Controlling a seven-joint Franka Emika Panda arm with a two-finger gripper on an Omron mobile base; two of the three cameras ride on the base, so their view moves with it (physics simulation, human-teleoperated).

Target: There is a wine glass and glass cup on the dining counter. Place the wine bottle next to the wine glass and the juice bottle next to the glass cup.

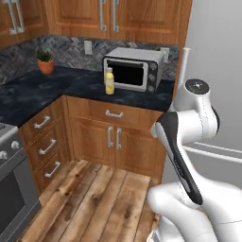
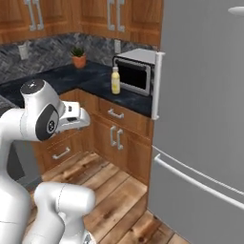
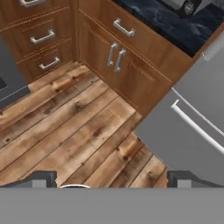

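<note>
Juice bottle (image 1: pixel 109 81) – yellow liquid inside – stands upright before the microwave (image 1: pixel 133 69); tool (image 3: pixel 112 178) spread wide, empty.

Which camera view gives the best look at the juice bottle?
The left base view: the juice bottle stands whole and unblocked before the microwave. The right base view shows it too, about the same size. The hand view looks at floor and cabinets instead.

- The white jointed robot arm (image 1: pixel 189 142) stood folded upright above its base.
- The two-finger gripper (image 3: pixel 111 179) pointed downward, its dark fingertips (image 3: pixel 41 179) spread wide, holding nothing.
</note>
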